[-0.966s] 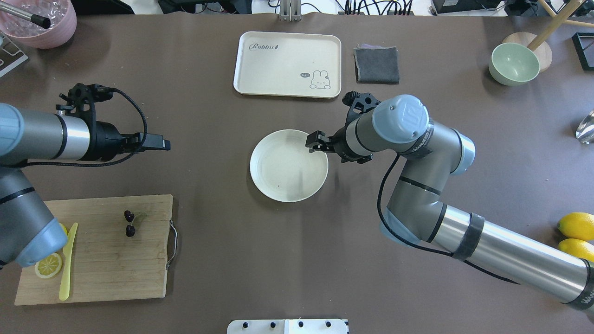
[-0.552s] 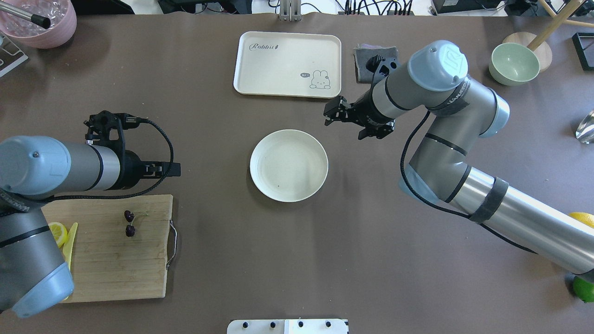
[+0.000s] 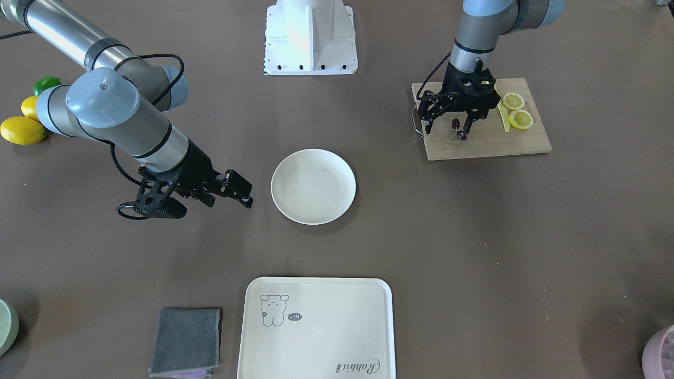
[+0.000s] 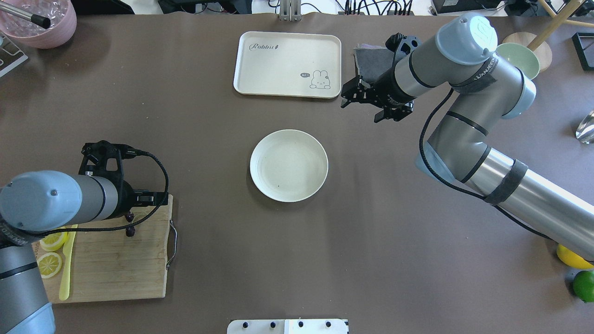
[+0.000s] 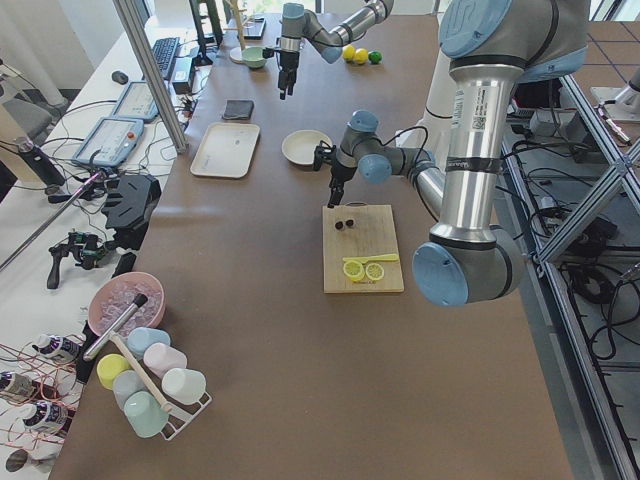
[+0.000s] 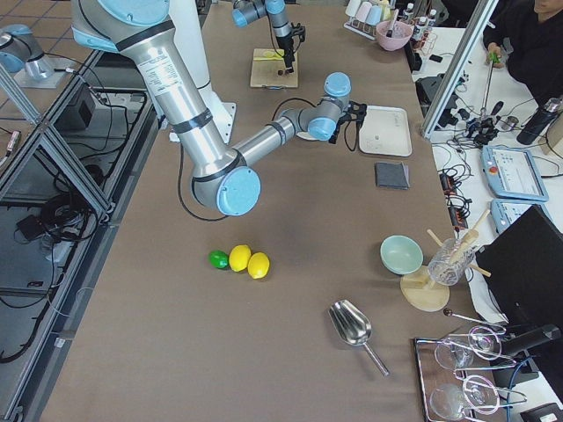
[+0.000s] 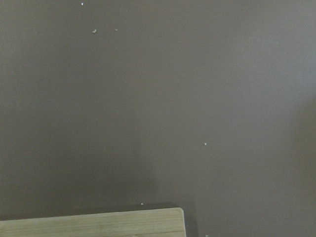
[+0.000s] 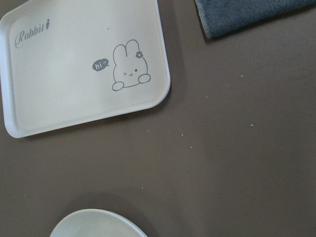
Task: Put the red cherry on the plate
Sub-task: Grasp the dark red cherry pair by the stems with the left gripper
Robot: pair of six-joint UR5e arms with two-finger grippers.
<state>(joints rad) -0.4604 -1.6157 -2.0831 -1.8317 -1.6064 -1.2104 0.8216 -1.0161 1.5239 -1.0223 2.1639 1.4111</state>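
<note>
Left gripper [image 3: 447, 128] hung wide open over the cherry [image 3: 462, 136], fingers either side of it, gripping nothing. Cherry lay on the board [image 3: 489, 145] near the table's left edge, well apart from the plate [image 3: 313, 187] mid-table. Right gripper [image 3: 243, 192] was open, holding nothing, near the plate.

This is a robotics lab rather than a kitchen. Two grey industrial arms, the left arm [image 5: 480, 150] and the right arm [image 6: 167, 79], rise beside a white bolted base [image 3: 309, 37] at a long table [image 4: 371, 255] covered in brown sheet. Aluminium framing [image 5: 152, 72] stands around it. A side bench carries a teach pendant [image 6: 513, 167] and a keyboard [image 5: 165, 55]. Black cables [image 4: 371, 5] trail at the table's edge, and a person [image 6: 537, 35] is at the bench.
</note>
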